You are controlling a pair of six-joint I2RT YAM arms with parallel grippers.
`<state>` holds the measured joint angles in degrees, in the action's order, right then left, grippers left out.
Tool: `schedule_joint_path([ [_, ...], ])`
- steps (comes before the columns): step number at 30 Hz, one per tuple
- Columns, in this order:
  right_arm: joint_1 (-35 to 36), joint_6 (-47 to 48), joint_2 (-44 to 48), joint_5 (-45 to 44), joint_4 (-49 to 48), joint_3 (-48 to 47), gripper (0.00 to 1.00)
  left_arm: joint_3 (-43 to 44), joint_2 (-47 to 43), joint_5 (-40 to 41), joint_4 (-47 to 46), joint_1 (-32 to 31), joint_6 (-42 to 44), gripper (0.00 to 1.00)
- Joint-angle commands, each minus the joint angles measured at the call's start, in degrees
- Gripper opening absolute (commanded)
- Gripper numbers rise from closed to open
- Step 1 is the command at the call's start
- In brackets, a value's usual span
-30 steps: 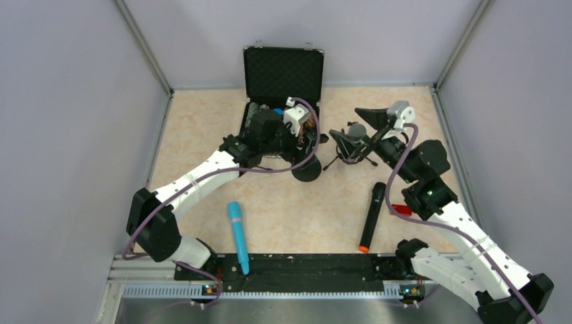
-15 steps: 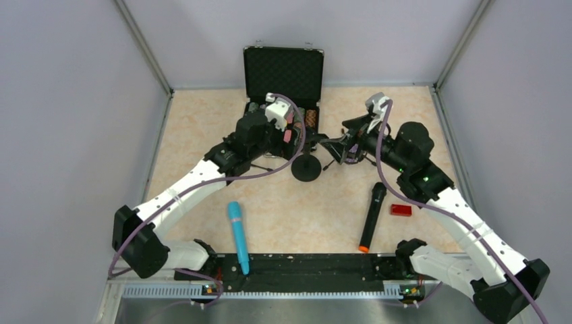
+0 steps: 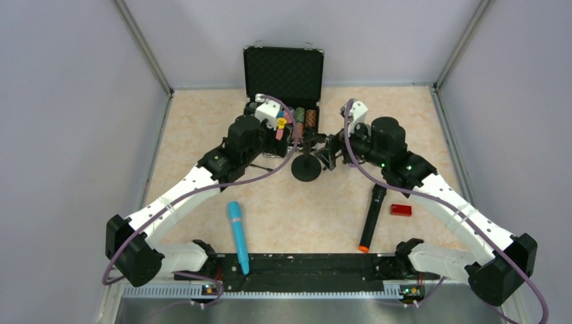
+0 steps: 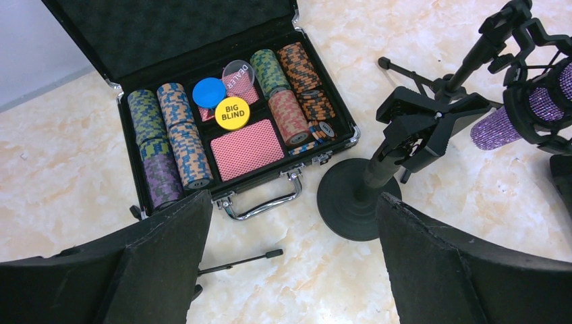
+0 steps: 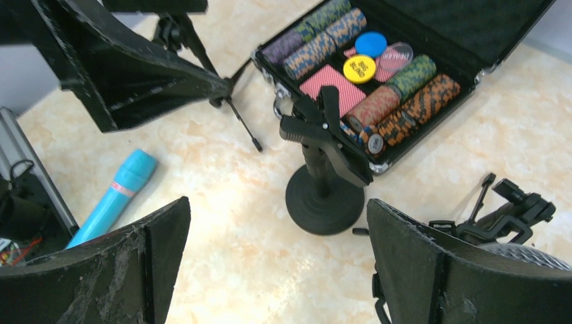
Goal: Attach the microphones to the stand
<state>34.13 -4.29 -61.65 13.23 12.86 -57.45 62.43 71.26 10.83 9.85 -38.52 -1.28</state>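
Observation:
The turquoise microphone (image 3: 235,233) lies at the table's near left. The black microphone (image 3: 372,216) with an orange end lies at the near right. The glittery purple microphone (image 4: 507,120) sits clamped in a black shock mount (image 4: 539,101) on a tripod. A round-base stand (image 3: 307,166) with an empty clip (image 4: 430,123) stands mid-table. My left gripper (image 4: 293,202) hovers open just left of that stand, holding nothing. On the stand's right my right gripper (image 5: 278,206) is open and empty too, with the shock mount (image 5: 512,209) beside its right finger.
An open black case (image 3: 283,73) of poker chips and cards lies behind the stand. A small red block (image 3: 401,210) rests right of the black microphone. A thin tripod leg (image 4: 236,262) lies by my left finger. Grey walls close in three sides.
The right arm has swung inward toward the round-base stand. The right gripper has left the shock mount and moved left. The left wrist has moved left and risen a little, uncovering more of the case.

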Motion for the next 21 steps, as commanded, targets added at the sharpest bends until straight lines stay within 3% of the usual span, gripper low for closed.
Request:
schedule_joint_path([
  [1, 1.56, 1.98, -0.17, -3.09, 0.98, -3.77, 0.99, -0.12, -0.94, 0.53, -3.45, -0.15, 0.84, 0.95],
  [14, 3.48, 1.92, -4.51, -2.38, 2.45, -3.82, 0.99, -0.3, -0.96, 1.12, -3.51, -0.19, 0.84, 0.95],
  [21, 5.59, 4.0, -8.5, -11.22, 4.34, -3.32, 0.99, -0.16, -1.33, 1.83, -3.34, -0.18, 2.69, 0.95],
])
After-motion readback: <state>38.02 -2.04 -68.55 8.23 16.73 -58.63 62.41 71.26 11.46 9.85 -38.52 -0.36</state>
